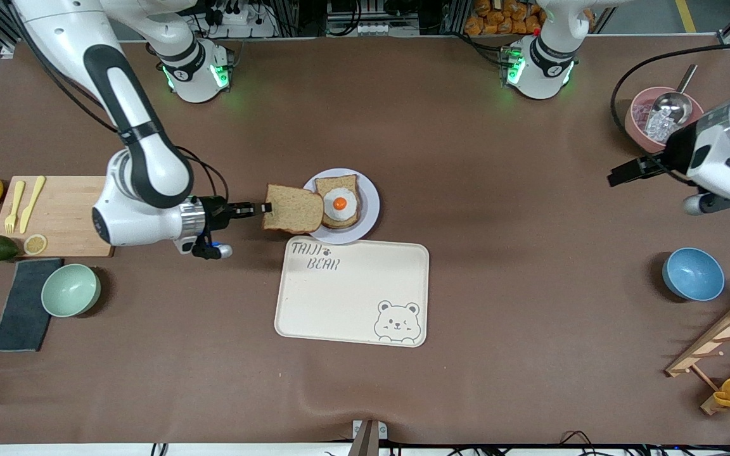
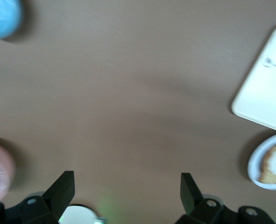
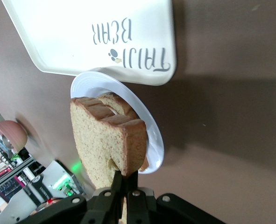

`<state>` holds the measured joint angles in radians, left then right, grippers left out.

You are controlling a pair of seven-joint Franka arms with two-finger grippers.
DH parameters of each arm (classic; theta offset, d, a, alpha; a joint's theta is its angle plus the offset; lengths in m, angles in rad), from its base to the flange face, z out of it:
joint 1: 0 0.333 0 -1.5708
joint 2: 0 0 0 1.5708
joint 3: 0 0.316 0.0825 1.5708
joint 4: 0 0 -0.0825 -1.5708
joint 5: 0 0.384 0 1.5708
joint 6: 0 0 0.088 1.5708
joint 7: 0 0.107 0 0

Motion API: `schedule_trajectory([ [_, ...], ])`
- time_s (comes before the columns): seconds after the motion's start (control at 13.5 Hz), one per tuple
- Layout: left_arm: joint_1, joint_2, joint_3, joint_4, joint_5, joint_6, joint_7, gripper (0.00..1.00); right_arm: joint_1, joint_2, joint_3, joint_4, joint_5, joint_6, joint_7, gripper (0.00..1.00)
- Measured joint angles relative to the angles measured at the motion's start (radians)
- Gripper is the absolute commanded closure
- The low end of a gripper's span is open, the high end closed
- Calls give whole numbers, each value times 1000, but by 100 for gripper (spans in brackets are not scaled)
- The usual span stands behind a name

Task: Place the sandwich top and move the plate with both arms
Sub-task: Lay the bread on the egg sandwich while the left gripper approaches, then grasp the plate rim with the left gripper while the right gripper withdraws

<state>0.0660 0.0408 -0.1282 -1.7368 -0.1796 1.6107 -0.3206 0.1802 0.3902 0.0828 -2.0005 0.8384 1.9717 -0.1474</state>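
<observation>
tray [image 1: 352,304] nearest camera, bare | right gripper [image 1: 266,207] pinches sandwich top [image 1: 292,208] by 1 edge, over plate [image 1: 370,201] rim beside egg slice [image 1: 338,202] | left gripper [image 2: 127,189] jaws wide, moving over bare table | risk: thin edge grip, slice may sag, drop askew.

A robotics lab: two bench-mounted arms [image 1: 143,158], a brown-covered table [image 1: 466,354], cables and equipment racks.
</observation>
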Motion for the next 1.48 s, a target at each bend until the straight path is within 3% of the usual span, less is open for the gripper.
schedule_trajectory([
  [0.22,-3,5,-24,-125,-131,154,0,0,39,5,0,-23,14,51,0,100],
  [0.52,-12,30,-121,-256,-258,348,0,0,71,33,0,-34,49,91,0,100],
  [0.74,-17,92,-192,-274,-346,413,2,0,97,54,0,-35,62,117,0,100],
  [0.96,-14,142,-196,-274,-484,422,132,0,110,67,0,-35,68,121,0,100],
  [1.48,-47,263,-214,-277,-665,453,305,0,143,84,0,-41,86,130,0,100],
])
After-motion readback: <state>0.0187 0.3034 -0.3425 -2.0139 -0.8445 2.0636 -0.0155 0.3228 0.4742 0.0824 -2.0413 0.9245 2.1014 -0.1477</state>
